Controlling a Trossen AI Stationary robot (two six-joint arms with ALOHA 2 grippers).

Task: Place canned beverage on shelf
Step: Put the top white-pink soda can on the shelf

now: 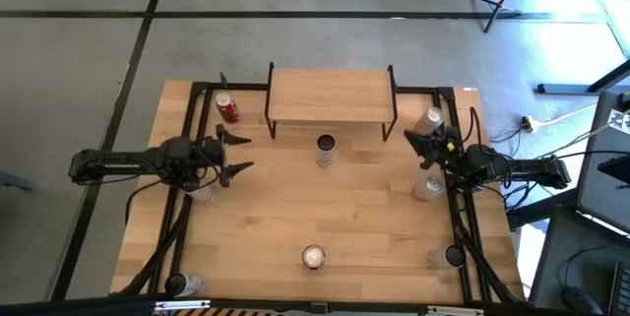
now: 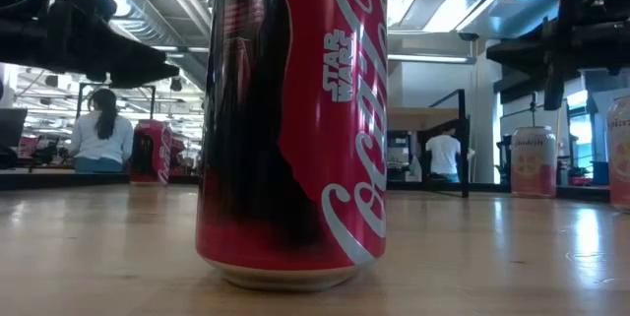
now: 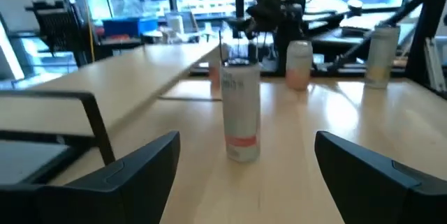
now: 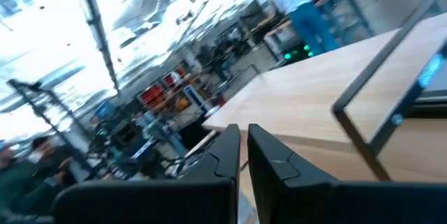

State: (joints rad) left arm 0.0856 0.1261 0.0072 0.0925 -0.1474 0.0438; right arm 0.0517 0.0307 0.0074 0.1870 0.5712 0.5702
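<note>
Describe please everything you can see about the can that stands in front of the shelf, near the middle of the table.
The can is slim and tall, silver-white with a small red-orange band low on its body. It looks like metal. It stands upright on the light-wood table, just in front of the shelf, not on it. Nothing touches it. The left pincer is open and pointed toward it, but apart from it. Its printed text cannot be read.

red can [image 2: 290,119] top cut off; bg ppl [image 2: 99,131] blurred.
</note>
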